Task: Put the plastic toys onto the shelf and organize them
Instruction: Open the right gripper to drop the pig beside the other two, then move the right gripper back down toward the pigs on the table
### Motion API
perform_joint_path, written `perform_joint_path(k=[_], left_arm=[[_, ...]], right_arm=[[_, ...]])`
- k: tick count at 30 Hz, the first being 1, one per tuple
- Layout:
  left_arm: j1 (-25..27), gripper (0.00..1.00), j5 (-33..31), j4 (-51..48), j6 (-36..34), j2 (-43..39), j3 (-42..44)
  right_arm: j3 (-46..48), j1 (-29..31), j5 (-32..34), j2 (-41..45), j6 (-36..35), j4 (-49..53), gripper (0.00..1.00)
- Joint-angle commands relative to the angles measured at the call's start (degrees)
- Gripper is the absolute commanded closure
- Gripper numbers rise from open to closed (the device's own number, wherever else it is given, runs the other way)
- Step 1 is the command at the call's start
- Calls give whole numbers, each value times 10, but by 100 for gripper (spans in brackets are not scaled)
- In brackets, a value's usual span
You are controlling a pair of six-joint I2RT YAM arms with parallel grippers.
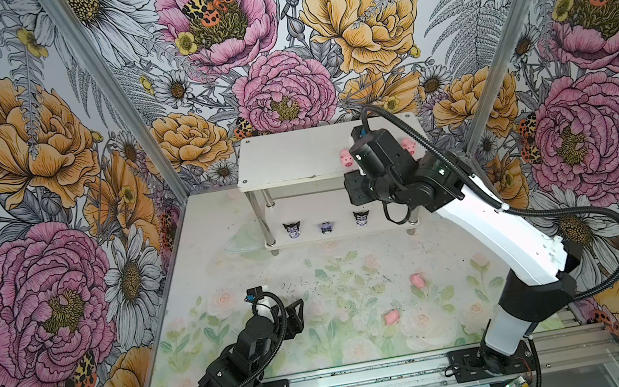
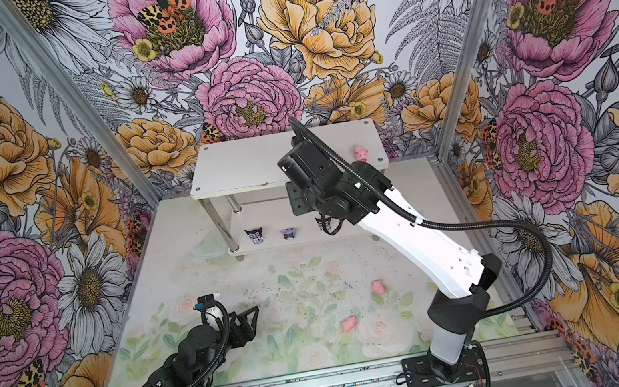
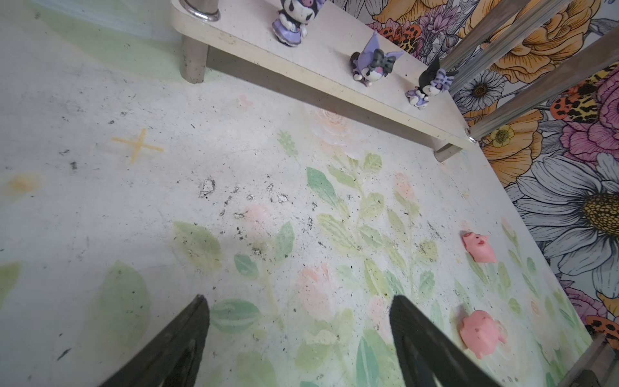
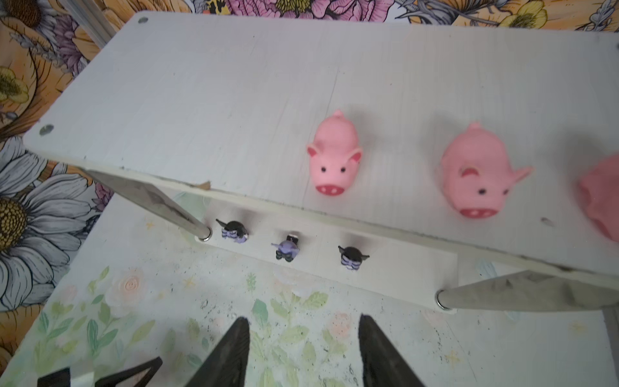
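The right hand [image 4: 303, 321] hangs just off the front edge of the shelf's [image 4: 201, 100] top tier. Its jaws are parted to a middling gap and hold nothing; only table shows between them. Beyond it, along that front edge toward the right end, three pink pigs stand in a row. The left pig [image 4: 335, 157] is upright with its snout to the edge, the middle pig [image 4: 475, 174] is beside it, and the end pig [image 4: 599, 201] is cut off by the frame. On the lower tier the black-and-lavender figures [image 1: 326, 227] are spaced along the front edge.

Two toys lie on the table [image 1: 206, 270], right of its middle and nearer the edge where the arms are mounted. The far pig [image 1: 417, 279] and the near pig [image 1: 392, 317] are a little apart, and both seem to lie on their sides. The left hand [image 3: 298, 301] hovers low over the table's left half, jaws wide and empty.

The step looks like clearing away from the shelf and fetching the next pig.
- **Backing off:** go straight back from the front edge before swinging, so the fingers do not sweep the row.
- **Picking up:** come down on the near pig from above with the fingers across its flanks. Close gently, since it looks soft.
- **Placing:** set it left of the left pig with a matching gap, snout to the edge.
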State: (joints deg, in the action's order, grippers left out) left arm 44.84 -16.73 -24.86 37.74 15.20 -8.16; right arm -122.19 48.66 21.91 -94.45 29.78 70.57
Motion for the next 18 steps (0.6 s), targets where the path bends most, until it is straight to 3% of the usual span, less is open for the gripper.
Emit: perform_joint_path(k=[1,10,18], left_arm=[[-7,14,5,51,-34,43,-34],[1,15,43,206,-27,232,-49],[100,15,-8,290,-24,394,-91]], right_arm=[[83,28,34,84,19,-23,44],[476,55,26,313,129,-71,44],[763,55,-26,399,231,-149,44]])
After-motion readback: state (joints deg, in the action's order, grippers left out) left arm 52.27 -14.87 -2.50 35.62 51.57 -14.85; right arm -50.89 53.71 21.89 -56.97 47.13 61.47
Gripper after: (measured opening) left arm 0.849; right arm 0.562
